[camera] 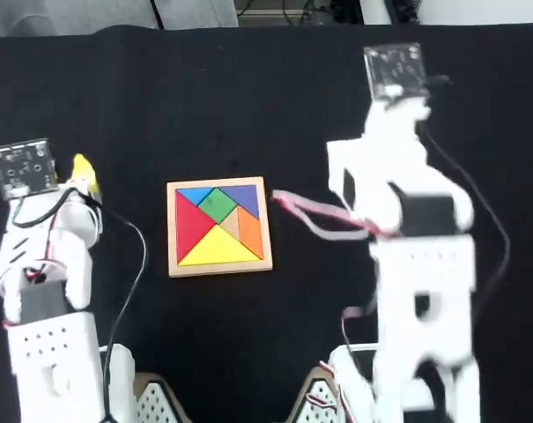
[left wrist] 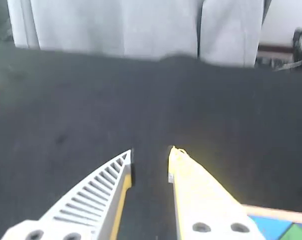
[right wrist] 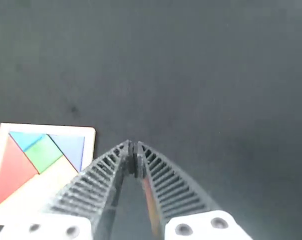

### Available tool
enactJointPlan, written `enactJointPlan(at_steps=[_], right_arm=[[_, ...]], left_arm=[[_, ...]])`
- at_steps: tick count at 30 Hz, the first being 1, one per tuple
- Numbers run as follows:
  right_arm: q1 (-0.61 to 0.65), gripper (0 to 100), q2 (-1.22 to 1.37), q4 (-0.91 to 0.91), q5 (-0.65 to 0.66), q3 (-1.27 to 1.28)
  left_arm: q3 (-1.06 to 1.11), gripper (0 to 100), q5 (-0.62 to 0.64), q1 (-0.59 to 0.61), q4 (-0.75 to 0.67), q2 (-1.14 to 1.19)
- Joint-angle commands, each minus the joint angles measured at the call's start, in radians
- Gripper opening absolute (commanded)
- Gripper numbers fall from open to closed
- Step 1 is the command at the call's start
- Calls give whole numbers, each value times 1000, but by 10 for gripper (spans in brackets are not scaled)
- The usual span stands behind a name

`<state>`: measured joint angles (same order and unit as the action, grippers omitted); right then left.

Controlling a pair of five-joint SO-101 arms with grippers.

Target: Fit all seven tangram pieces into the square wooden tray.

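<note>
High view: the square wooden tray [camera: 172,231] is sat on the black surface [camera: 248,106] between the arms, with all seven coloured tangram pieces [camera: 218,248] seemingly seated. On the left gripper [left wrist: 151,152] the jaws are parted slightly, nothing held. The right gripper [right wrist: 133,146] has its jaws pressed together, empty. Risk: the tray could get nudged if the pinkish cable [camera: 312,217] beside it is dragged.

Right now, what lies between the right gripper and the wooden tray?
The pinkish cable, seen in the high view, and black cloth. The right wrist view shows a strip of it between the shut right gripper and the rim of the wooden tray.
</note>
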<state>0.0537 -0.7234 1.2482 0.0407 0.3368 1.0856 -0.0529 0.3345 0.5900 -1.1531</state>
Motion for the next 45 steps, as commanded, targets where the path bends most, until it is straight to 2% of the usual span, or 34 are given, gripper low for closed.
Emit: enactJointPlan(at_steps=[1,5,10,15,18,21,23,26,28,32,37,40,45], right_arm=[[9,15,-209,40,-2,-51],[9,15,-401,54,-5,-28],[3,15,-644,57,-5,81],[3,15,-949,9,0,189],[3,15,-1093,-74,0,312],[3,15,-1175,-169,5,472],[2,15,-1171,-215,60,552],[-37,15,-1170,-272,127,670],[-74,15,-1170,-322,126,751],[-126,38,-1170,-420,124,963],[-226,192,-1168,-603,124,1342],[-262,193,-1165,-528,124,1339],[-201,190,-1168,-385,126,1348]], left_arm=[[-202,134,18,-16,253,-193],[-200,135,29,-65,330,-442],[-42,187,-6,-91,345,-692],[-93,224,55,-120,428,-667],[-91,225,69,-240,430,-674],[-18,225,49,-297,414,-671],[117,225,-3,-280,304,-671],[318,221,-84,-174,114,-672],[390,221,-83,-122,60,-672],[558,223,-14,-94,52,-672],[615,224,-11,-50,89,-671],[613,223,-11,-51,97,-671],[613,221,-11,-51,206,-671]])
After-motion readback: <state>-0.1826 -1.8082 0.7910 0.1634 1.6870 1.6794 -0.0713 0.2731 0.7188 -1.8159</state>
